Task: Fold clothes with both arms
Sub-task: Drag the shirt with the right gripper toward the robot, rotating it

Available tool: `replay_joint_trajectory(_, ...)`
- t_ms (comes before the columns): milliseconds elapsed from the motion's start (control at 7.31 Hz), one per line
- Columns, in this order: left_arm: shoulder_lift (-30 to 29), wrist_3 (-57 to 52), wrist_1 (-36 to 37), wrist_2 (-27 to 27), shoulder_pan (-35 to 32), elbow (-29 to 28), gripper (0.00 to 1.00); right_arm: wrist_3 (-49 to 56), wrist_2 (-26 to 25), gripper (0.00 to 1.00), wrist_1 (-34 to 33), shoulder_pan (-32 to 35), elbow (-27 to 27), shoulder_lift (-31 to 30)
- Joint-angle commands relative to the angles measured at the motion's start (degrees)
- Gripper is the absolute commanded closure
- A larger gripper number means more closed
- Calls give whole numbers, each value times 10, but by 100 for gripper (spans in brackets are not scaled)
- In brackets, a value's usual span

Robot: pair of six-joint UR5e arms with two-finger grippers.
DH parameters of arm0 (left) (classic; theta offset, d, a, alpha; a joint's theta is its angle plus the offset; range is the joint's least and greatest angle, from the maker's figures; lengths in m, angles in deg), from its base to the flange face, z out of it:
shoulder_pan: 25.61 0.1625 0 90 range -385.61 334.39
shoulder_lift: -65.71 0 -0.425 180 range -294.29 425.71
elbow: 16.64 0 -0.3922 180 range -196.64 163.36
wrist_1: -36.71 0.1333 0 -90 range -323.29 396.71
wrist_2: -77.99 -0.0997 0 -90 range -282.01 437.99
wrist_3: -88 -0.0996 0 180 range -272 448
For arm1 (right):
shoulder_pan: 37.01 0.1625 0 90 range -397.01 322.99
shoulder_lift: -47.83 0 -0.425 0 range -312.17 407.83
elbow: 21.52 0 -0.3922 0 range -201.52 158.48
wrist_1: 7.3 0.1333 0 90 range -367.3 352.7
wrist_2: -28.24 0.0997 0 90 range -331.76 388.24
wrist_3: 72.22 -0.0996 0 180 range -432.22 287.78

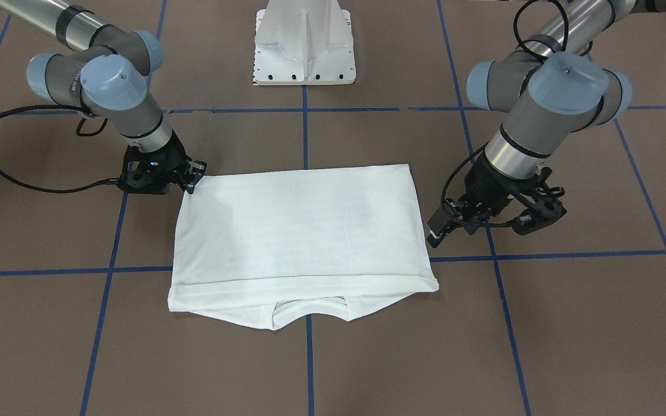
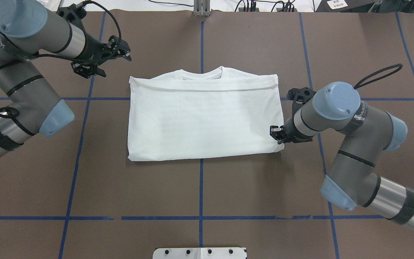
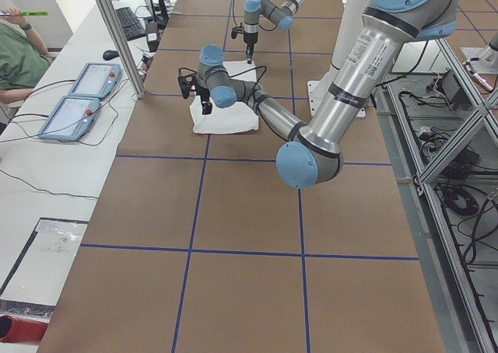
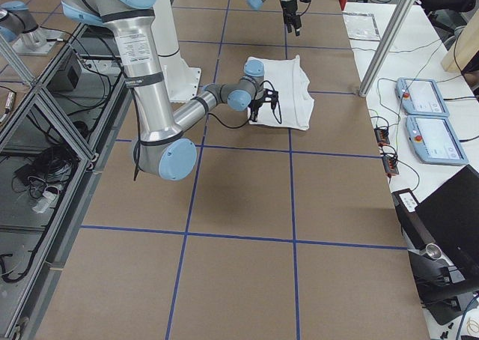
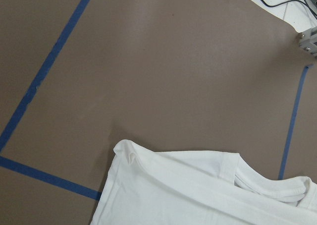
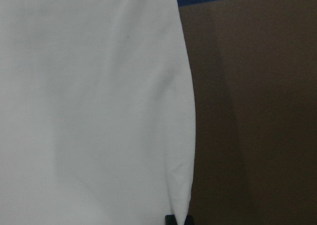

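Right gripper (image 2: 278,135): jaws are down at the near-right corner of the white T-shirt (image 2: 203,118), tips touching the cloth edge. They are clamped on the cloth (the wrist view gives only one black fingertip (image 6: 171,219) right at the fabric border).

Left gripper (image 2: 115,64): jaws spread wide with nothing between them. It hangs above the table (image 2: 199,187), just off the shirt's far-left corner and apart from the cloth.

Outward from the right jaws:
- The shirt runs away towards the left arm as a flat folded rectangle.
- One folded edge lies along the robot's side.

Outward from the left jaws:
- The shirt corner sits below and to the side, with a slight curl in the fabric.
- The ribbed collar (image 2: 202,75) is further along the far edge and peeks out past a hem strip (image 2: 203,89) laid across the fold (the left wrist view shows the same).

Blue tape lines (image 2: 201,201) grid the brown table around both grippers, and one runs under the shirt's middle. The white pedestal base (image 1: 304,46) stands on the robot's side, well apart from both sets of jaws.
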Motion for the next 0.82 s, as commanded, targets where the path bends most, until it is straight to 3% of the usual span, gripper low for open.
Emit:
replay_joint_trajectory(0, -2, 1, 0, -3, 0, 6, 1, 1, 1, 100, -9, -3, 113, -116)
replay_joint_trajectory(274, -1, 1, 0, -4, 1, 14, 1, -3, 51, 100, -8, -10, 197, -221)
replay_joint_trajectory(411, -1, 1, 0, -5, 3, 15, 1, -4, 72, 100, -8, -48, 237, -262)
replay_joint_trajectory(684, 1, 2, 0, -13, 11, 32, 1, -5, 101, 100, -7, -150, 256, -295)
